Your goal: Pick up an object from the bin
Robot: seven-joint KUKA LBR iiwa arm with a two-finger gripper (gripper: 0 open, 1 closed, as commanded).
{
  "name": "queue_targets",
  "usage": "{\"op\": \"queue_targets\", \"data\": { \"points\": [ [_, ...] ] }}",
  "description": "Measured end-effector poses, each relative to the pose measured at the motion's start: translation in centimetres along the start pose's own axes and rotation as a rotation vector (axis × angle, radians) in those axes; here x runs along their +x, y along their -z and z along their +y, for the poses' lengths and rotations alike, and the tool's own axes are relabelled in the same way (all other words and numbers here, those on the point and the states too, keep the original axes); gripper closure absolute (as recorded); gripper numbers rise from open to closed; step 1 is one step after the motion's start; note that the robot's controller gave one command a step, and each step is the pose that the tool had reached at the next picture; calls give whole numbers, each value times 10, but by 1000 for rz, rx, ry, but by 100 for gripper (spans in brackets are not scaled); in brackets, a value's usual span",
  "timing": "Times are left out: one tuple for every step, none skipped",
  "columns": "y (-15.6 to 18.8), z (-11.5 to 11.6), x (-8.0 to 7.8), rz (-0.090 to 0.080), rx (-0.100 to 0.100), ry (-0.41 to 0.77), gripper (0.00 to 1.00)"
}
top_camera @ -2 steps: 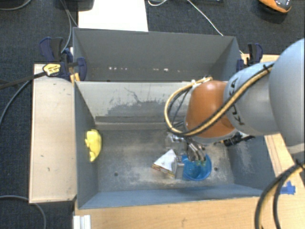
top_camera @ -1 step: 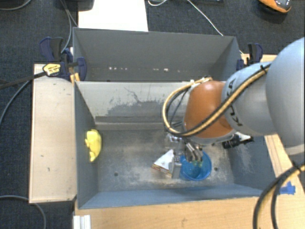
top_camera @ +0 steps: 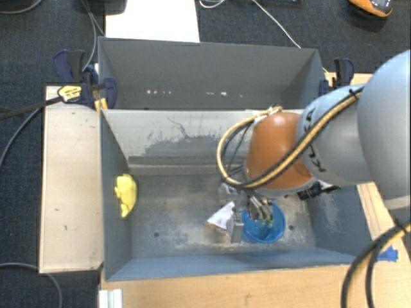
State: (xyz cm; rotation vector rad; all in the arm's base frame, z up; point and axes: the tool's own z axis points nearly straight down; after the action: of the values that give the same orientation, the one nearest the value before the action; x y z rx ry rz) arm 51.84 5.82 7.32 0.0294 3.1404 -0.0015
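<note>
Three loose things are lying in the grey metal bin (top_camera: 192, 133), as I am counting them: one yellow lumpy thing (top_camera: 125, 194) against the left wall, one blue round thing (top_camera: 268, 230) on the floor toward the front right, and one white crumpled piece (top_camera: 221, 218) just left of it. The gripper (top_camera: 247, 220) is hanging low between the white crumpled piece and the blue round thing, covering the blue one's left edge. I am finding I cannot tell whether the gripper is open, closed or gripping anything. The yellow lumpy thing is sitting well apart from it.
</note>
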Motion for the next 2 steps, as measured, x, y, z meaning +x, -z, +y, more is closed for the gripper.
{"op": "queue_targets", "data": {
  "points": [
    [0, 7, -3, 0, 0, -27, 0],
    [2, 12, 8, 6, -5, -112, 100]
  ]
}}
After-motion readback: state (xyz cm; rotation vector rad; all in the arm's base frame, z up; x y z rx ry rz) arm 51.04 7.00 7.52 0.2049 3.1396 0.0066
